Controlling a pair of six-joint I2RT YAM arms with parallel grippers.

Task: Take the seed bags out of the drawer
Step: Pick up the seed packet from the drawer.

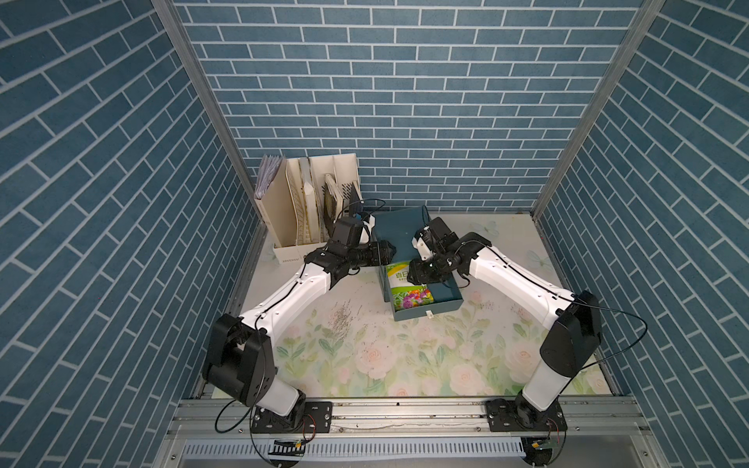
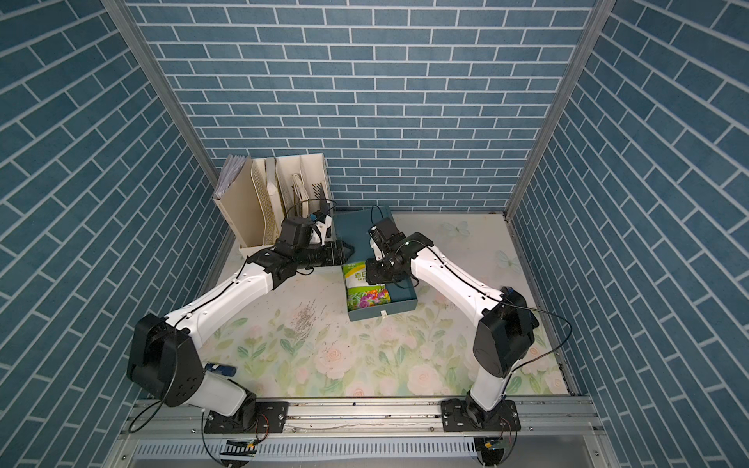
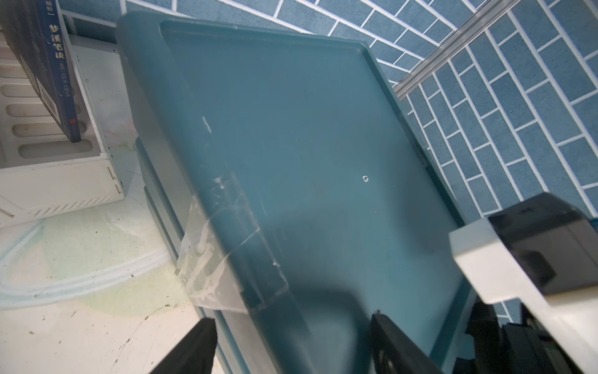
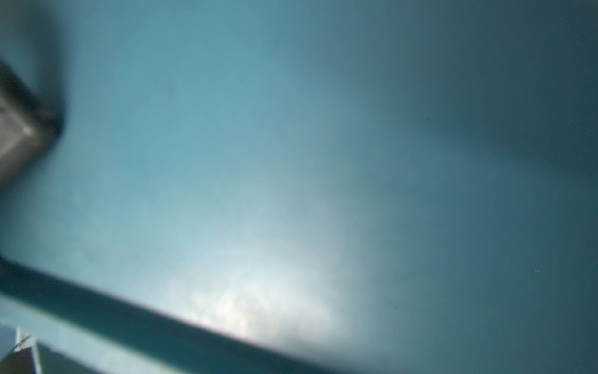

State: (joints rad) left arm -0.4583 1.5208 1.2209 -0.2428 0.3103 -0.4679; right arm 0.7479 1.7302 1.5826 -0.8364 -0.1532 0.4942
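in both top views the right gripper (image 1: 421,277) is buried in the drawer (image 1: 446,302), so the set of its jaws cannot be made out. the upper part of the green-white seed bag (image 1: 405,289) is covered by that gripper, and any bags beneath it are hidden. the right wrist view is blurred to a teal haze. in the left wrist view the left gripper's fingers (image 3: 191,349) are cut off by the picture's edge.

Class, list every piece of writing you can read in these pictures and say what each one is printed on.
"梦溪笔谈": spine of the dark book in the file rack.
Smaller print on that spine: too small to read.
Green characters on the white band of the seed bag in the drawer: partly hidden, unreadable.
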